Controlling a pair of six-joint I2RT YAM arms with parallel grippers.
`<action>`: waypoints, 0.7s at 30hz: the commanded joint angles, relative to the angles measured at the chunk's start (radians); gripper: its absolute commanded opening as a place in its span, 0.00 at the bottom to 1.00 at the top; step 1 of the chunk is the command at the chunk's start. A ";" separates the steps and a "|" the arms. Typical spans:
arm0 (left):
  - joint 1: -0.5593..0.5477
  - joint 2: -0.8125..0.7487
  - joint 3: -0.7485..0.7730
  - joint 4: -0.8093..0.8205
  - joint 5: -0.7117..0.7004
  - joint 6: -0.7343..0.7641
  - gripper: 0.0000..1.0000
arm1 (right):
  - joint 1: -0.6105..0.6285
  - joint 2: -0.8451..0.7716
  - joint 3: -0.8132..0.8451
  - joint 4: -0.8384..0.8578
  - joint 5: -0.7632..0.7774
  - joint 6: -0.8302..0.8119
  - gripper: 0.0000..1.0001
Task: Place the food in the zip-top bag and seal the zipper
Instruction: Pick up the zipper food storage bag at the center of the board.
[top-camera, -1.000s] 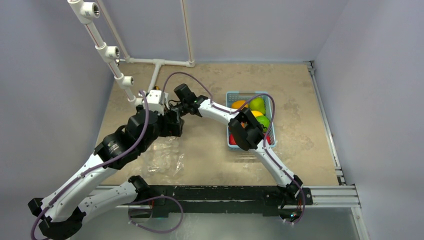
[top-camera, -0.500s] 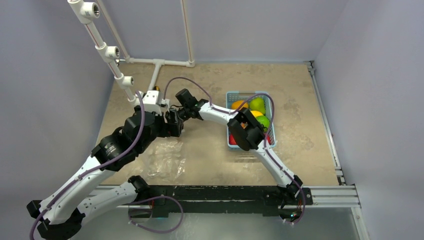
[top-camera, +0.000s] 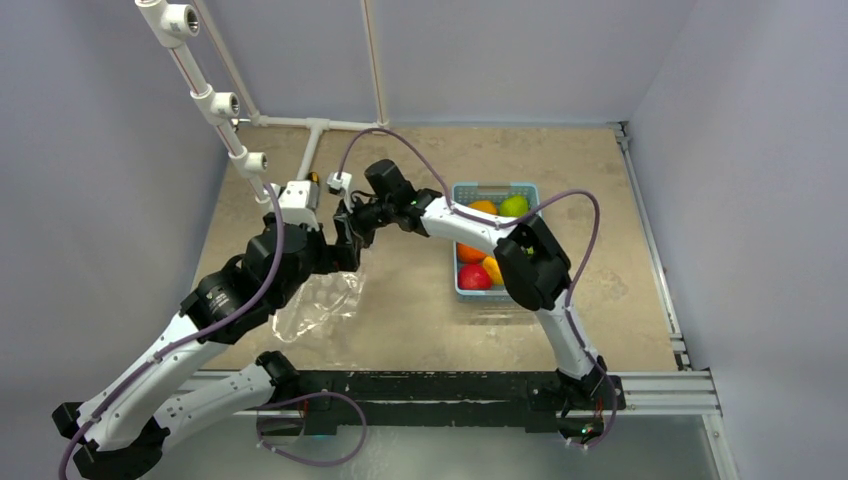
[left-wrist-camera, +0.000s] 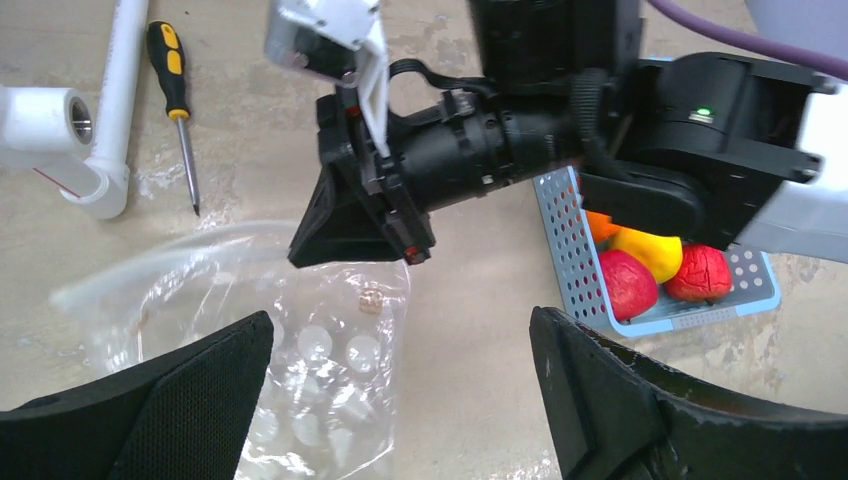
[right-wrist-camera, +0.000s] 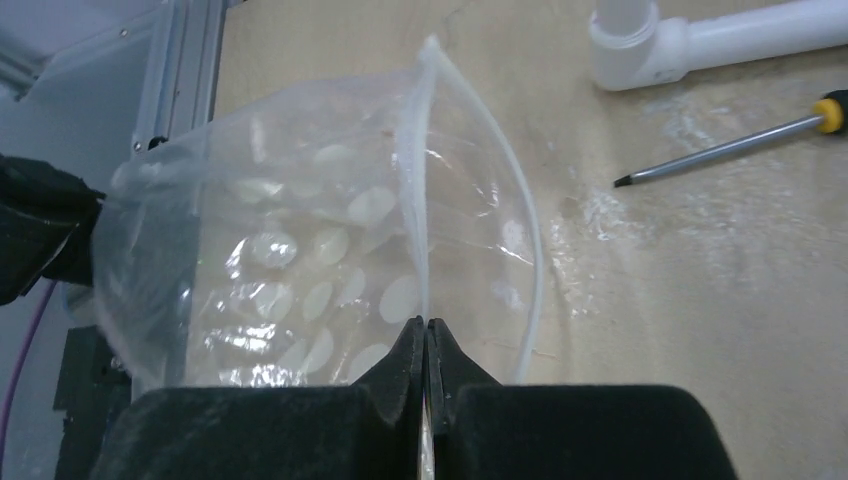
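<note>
The clear zip-top bag (right-wrist-camera: 300, 260) lies left of centre on the table, its mouth lifted and gaping. My right gripper (right-wrist-camera: 427, 335) is shut on one lip of the whitish zipper (right-wrist-camera: 420, 180); the other lip (right-wrist-camera: 525, 240) curves away to the right. In the left wrist view the right gripper (left-wrist-camera: 360, 235) pinches the bag's top edge (left-wrist-camera: 330, 265). My left gripper (left-wrist-camera: 400, 400) hangs open just above the bag (top-camera: 320, 300), holding nothing. The food sits in the light-blue basket (top-camera: 462, 292): red (left-wrist-camera: 628, 283), yellow (left-wrist-camera: 650, 250), orange (top-camera: 483, 207) and green (top-camera: 513, 205) fruits.
A yellow-handled screwdriver (left-wrist-camera: 175, 100) lies beyond the bag, next to a white PVC pipe frame (top-camera: 315, 125) at the back left. The right arm's elbow (top-camera: 535, 265) hangs over the basket's right side. Grey walls close in on three sides.
My right gripper has shut on the bag's zipper lip and raised it, opening the mouth. Its elbow swung right, uncovering more of the basket. The left gripper stayed open.
</note>
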 joint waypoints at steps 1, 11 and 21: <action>-0.001 0.001 0.051 -0.003 -0.055 -0.043 0.99 | 0.007 -0.122 -0.072 0.096 0.160 0.064 0.00; -0.001 0.053 0.112 -0.033 -0.107 -0.103 0.99 | 0.007 -0.290 -0.192 0.135 0.310 0.113 0.00; 0.002 0.141 0.195 -0.077 -0.159 -0.157 0.98 | 0.007 -0.467 -0.361 0.232 0.446 0.161 0.00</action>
